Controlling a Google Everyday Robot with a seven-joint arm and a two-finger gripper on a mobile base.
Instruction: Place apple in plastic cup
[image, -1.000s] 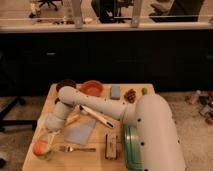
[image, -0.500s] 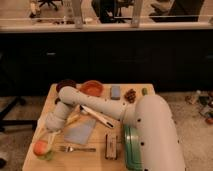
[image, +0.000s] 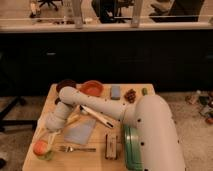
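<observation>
The apple (image: 39, 147) is a small orange-red fruit at the table's front left corner. It sits in or right against the translucent light-green plastic cup (image: 46, 154); I cannot tell which. My gripper (image: 49, 133) hangs just above and to the right of them, at the end of the white arm (image: 95, 106), which reaches left across the table and bends down.
On the wooden table (image: 100, 160) there is a flat orange-red bowl (image: 92, 88) and a dark bowl (image: 65, 84) at the back. There is also a blue-grey sponge (image: 115, 92), a grey cloth (image: 80, 131), a fork (image: 76, 148) and a snack bar (image: 111, 146). My white body (image: 155, 135) covers the right side.
</observation>
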